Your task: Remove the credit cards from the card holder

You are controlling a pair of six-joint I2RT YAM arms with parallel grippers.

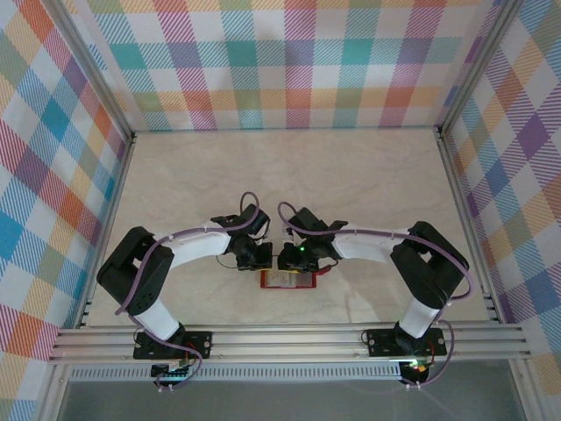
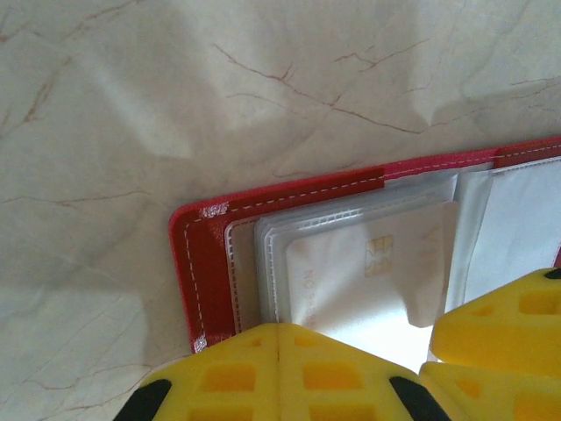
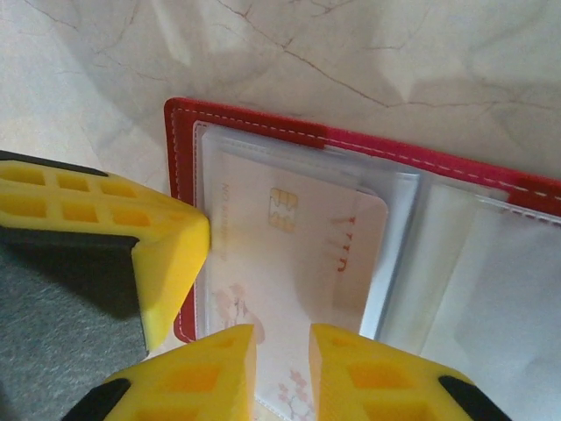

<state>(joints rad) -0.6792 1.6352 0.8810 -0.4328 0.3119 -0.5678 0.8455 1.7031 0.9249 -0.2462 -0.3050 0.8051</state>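
The card holder (image 1: 289,281) lies open on the worktop (image 1: 351,175), right under the two pincer heads where they meet. Its red edge with white stitching frames grey, clear pockets.

In the right wrist view, a pale credit card (image 3: 298,254) sits in the pocket just ahead of the right pincer (image 3: 280,368). It has a gold chip (image 3: 282,209), a few red letters running sideways that I can't make into a word, and a faint pink flower print near the fingertips. Small grey print runs along one edge, too faint to read. The clear plastic glares, so I can't tell how many cards are stacked there.

The right pincer's jaws stand a little apart, and the card's near end runs into the gap between them. Whether they touch it I can't tell.

The left pincer (image 2: 279,360) is closed, its yellow fingers meeting with nothing visible between them, at the holder's left edge. Its finger in the right wrist view rests over the holder's left border. The holder's right part is cut off by the frame edges in the wrist views.
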